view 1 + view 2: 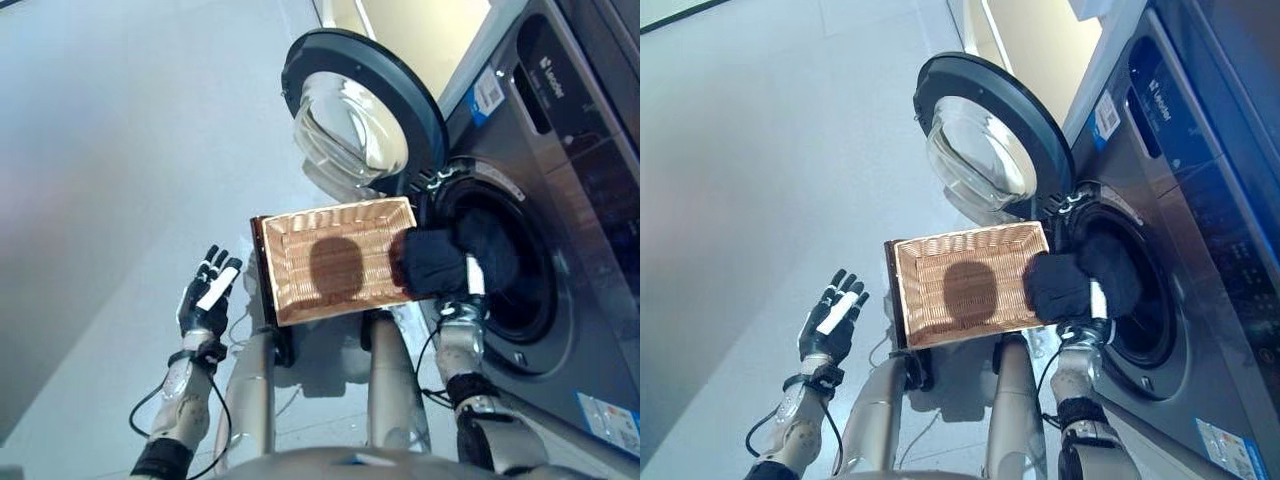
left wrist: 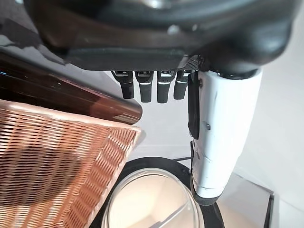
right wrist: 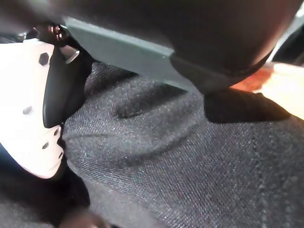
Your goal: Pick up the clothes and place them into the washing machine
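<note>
A black garment (image 1: 432, 262) hangs over the right edge of the shallow wicker basket (image 1: 290, 262) and reaches into the washing machine's round opening (image 1: 525, 295). My right hand (image 1: 473, 278) is at the garment by the opening, its white-covered thumb (image 3: 26, 109) pressed into the black cloth (image 3: 190, 166), and it grips the cloth. My left hand (image 1: 205, 295) is open with straight fingers (image 2: 145, 88), held in the air left of the basket and holding nothing. The inside of the basket is bare, with a shadow on it.
The machine's round door (image 1: 350, 120) stands open above the basket, its glass bowl facing me. The basket rests on a low dark brown box (image 2: 61, 95). Grey floor (image 1: 120, 150) spreads to the left. The machine's grey front (image 1: 590, 200) fills the right side.
</note>
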You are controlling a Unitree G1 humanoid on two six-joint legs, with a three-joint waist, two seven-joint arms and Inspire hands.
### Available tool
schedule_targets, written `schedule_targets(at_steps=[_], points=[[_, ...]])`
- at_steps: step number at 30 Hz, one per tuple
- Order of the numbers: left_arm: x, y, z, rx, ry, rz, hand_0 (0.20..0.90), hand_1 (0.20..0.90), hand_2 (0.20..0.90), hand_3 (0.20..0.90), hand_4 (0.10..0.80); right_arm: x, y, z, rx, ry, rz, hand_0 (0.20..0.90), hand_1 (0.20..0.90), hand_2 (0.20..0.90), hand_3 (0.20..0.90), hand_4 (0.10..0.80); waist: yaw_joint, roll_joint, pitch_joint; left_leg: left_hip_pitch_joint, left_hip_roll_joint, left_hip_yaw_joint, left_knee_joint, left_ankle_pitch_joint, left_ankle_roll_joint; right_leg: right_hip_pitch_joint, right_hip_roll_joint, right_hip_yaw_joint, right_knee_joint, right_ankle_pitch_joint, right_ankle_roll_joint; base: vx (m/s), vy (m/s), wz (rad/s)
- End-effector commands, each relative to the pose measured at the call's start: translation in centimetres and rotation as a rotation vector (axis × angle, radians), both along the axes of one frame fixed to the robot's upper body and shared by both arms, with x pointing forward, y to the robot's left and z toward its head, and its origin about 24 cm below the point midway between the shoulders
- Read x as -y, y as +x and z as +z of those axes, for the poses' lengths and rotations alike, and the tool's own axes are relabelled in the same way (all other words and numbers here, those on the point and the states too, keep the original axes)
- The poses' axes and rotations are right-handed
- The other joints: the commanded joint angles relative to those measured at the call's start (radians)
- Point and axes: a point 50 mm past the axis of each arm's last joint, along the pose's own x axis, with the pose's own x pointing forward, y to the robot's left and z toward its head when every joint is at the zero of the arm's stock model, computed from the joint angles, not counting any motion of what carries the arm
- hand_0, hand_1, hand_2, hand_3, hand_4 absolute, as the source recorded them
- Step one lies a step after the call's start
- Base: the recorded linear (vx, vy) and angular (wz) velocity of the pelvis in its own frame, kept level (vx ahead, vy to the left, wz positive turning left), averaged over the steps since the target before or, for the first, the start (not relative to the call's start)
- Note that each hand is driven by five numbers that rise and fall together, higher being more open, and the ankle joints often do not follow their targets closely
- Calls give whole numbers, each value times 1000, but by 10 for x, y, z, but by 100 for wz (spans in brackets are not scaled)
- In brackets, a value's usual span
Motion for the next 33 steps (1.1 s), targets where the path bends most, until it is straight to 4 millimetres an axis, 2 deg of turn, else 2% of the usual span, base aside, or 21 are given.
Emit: schedule_targets(at_steps=[1,4,8,10,15,20,22,25,28,33], points=[[-8,2,25,153,30,19,900,900,900,900,800,29,0,20,72,-74,-129,200,200,200,200,300,6,38,-82,-26,29,-72,-5,40,-70,1,-2,16,-63,86,13,0,0,0],[-5,2,26,154,41,-8,900,900,900,900,800,48,4,28,77,-19,-247,200,200,200,200,300,16,61,-82,-23,21,-65,-16,38,-68,-12,-7,30,-58,81,16,2,21,1],[-3,3,26,158,41,-22,900,900,900,900,800,62,8,39,114,23,-332,200,200,200,200,300,23,74,-85,-26,13,-57,-24,40,-66,-23,-9,41,-55,81,18,4,13,0],[-1,4,29,166,43,-43,900,900,900,900,800,78,4,45,120,51,-420,200,200,200,200,300,26,83,-86,-28,11,-57,-25,39,-66,-29,-11,45,-51,76,19,0,0,0],[1,5,32,177,48,-69,900,900,900,900,800,97,1,55,133,106,-536,200,200,200,200,300,32,93,-92,-25,5,-58,-29,36,-66,-30,-12,45,-46,70,19,11,0,5],[-1,5,39,199,67,-83,900,900,900,900,800,128,1,90,197,70,-629,200,200,200,200,300,37,98,-101,-40,3,-56,-35,41,-68,-46,-16,46,-48,78,24,0,0,0],[-4,4,40,203,80,-87,900,900,900,900,800,144,-5,107,227,35,-674,200,200,200,200,300,37,93,-107,-45,4,-59,-33,42,-68,-46,-16,41,-51,79,25,3,-8,2],[-6,5,43,210,89,-89,900,900,900,900,800,159,-9,125,255,-10,-704,200,200,200,200,300,36,86,-113,-46,5,-64,-28,40,-69,-46,-14,40,-43,77,26,0,-10,2],[-6,6,43,208,97,-99,900,900,900,900,800,166,-13,130,247,-28,-713,200,200,200,200,300,36,84,-114,-48,7,-68,-23,38,-71,-41,-16,38,-43,78,28,1,-9,3],[-7,7,45,214,99,-92,900,900,900,900,800,169,-18,126,211,-22,-724,200,200,200,200,300,31,79,-125,-56,9,-66,-13,31,-71,-48,-10,40,-37,78,26,1,1,1]])
